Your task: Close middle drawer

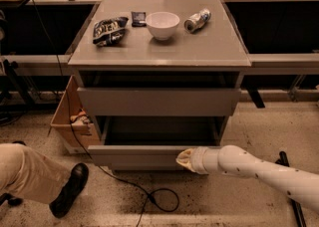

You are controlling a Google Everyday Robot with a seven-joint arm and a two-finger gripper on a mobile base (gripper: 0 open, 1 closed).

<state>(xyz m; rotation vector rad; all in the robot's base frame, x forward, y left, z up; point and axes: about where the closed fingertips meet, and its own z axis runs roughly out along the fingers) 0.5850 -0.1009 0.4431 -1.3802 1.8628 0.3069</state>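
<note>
The middle drawer (139, 155) stands pulled out toward me, its plain grey front low in the view and its dark inside open above it. The taller-fronted top drawer (159, 101) sits above it, also a little out. My gripper (182, 159) is at the middle drawer's front panel, right of its centre, with its cream fingers together and their tips against the panel. The white arm (259, 169) reaches in from the lower right. The lowest drawer is hidden under the open one.
On the cabinet top (219, 47) lie a chip bag (109, 29), a small dark packet (138, 18), a white bowl (162, 24) and a can (197, 20). A cardboard box (67, 121) stands left of the cabinet. A person's leg and shoe (67, 191) and a floor cable (154, 198) are nearby.
</note>
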